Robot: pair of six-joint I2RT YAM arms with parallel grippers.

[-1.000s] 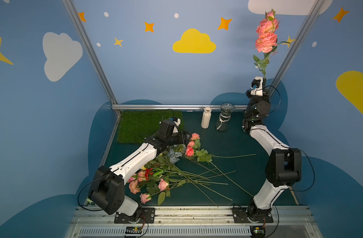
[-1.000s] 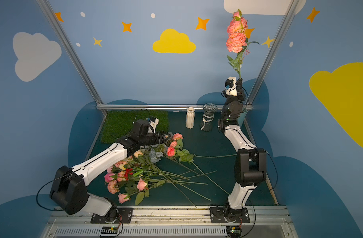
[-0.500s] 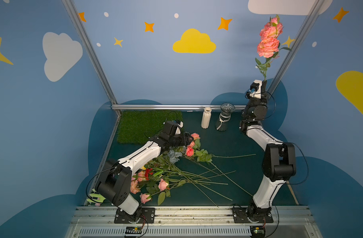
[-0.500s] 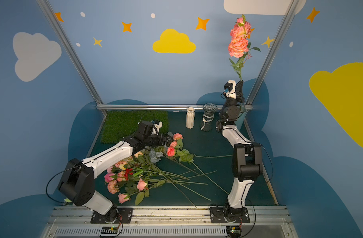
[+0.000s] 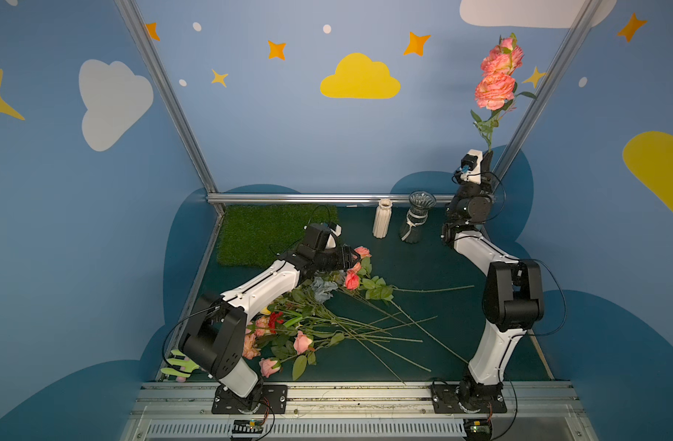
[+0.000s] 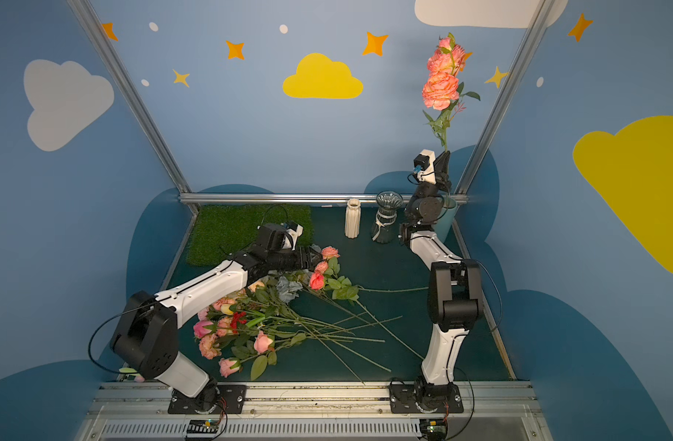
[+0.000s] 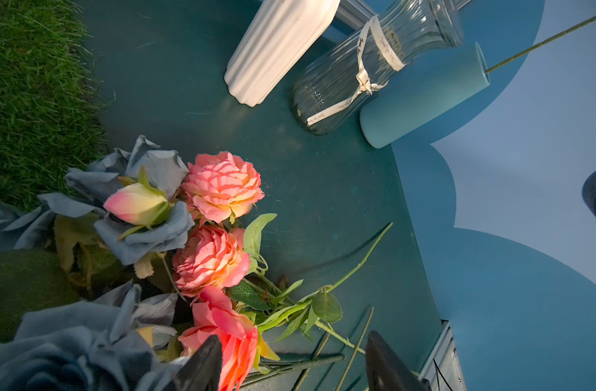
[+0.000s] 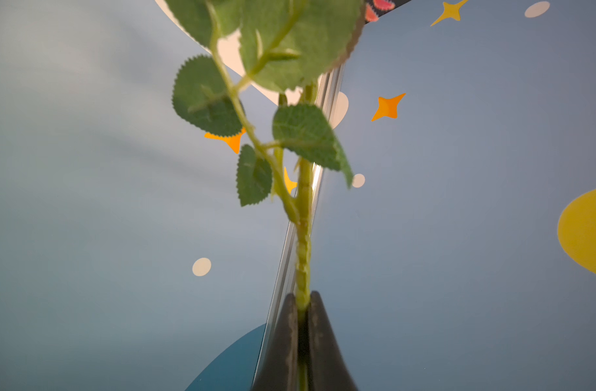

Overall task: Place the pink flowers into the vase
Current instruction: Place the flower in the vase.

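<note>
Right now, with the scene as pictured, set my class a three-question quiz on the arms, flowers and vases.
1. True or false: the right gripper is shut on the raised pink flower.
2. Which vase stands between the other two? A white vase, B glass vase, C teal vase.
3. Fill in: the left gripper has its jaws ___ over the lying pink blooms.
Key: 1 true; 2 B; 3 open.

Bare mat (image 5: 419, 261) lies open between flower pile (image 5: 308, 324) and white vase (image 5: 382, 219), glass vase (image 5: 415, 225) just beside.
</note>
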